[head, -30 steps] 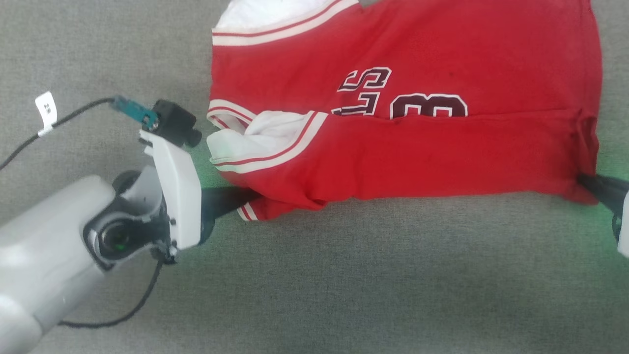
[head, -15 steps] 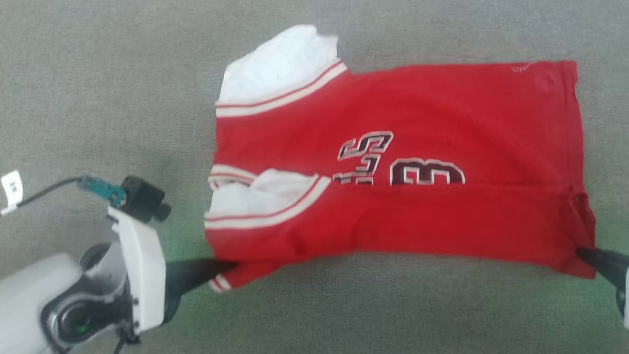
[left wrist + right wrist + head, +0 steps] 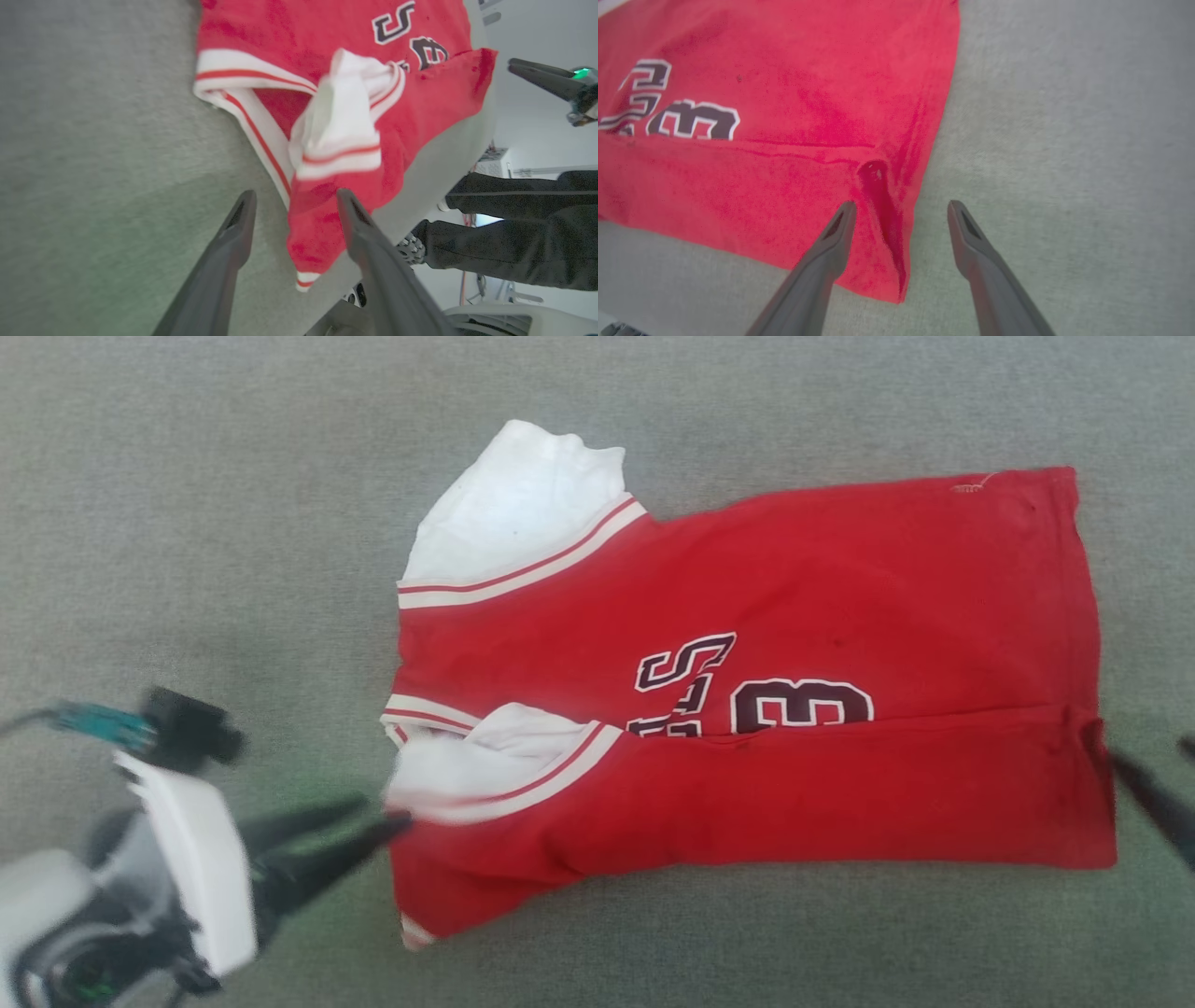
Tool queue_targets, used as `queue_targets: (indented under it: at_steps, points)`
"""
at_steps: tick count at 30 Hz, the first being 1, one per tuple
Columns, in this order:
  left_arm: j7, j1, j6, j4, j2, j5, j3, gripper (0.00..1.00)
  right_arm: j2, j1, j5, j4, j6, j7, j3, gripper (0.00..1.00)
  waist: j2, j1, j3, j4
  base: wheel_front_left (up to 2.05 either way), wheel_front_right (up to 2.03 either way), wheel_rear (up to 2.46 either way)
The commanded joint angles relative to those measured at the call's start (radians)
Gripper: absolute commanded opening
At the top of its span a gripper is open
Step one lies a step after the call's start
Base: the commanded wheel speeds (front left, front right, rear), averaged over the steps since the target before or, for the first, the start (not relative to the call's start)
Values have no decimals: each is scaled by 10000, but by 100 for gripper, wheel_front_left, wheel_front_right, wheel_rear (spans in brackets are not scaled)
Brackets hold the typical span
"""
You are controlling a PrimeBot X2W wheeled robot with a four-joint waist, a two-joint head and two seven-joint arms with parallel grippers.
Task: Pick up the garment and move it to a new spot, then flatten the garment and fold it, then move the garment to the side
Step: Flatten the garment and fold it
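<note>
Head view | left fingers [image 3: 329,857] spread, seemingly clear of garment [image 3: 794,569] | right fingers [image 3: 822,263] spread

Some sort of robot test lab, I'd say: a grey felt-covered counter [image 3: 187,476], bare white wall [image 3: 532,116], a person's dark-trousered legs [image 3: 514,252] standing alongside.

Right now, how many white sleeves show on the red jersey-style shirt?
2. One white sleeve lies at the red jersey-style shirt's far left corner; the other is folded onto its front, near the left claw.
</note>
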Motion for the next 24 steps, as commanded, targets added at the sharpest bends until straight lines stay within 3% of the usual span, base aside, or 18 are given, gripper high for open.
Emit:
queue_targets:
  at_steps: [1,6,9,14,19,24]
  points:
    - [-318,-70,9,103,160,196,223,100,55,-242,-145,-76,4,-488,-53,100,0,0,5,-89,0,0,0]
    - [-1734,-595,280,858,281,342,1149,100,347,-894,-647,35,4,-2431,77,100,0,0,86,-457,0,0,0]
    - [-2439,-1198,502,1689,-122,566,1697,100,600,-1342,-1037,190,4,-3542,356,100,0,0,209,-735,0,0,0]
    - [-2475,-2591,499,3497,-962,1228,2041,100,1035,-1954,-1768,340,4,-5207,879,100,0,0,522,-1291,0,0,0]
    - [-1490,-3615,366,4862,-1571,1561,1782,100,1406,-2319,-2033,507,4,-6169,1008,100,0,0,800,-1814,0,0,0]
    - [1268,-4540,114,5929,-1986,1143,1118,100,1731,-2562,-2068,858,4,-6781,1032,100,0,0,1003,-2282,0,0,0]
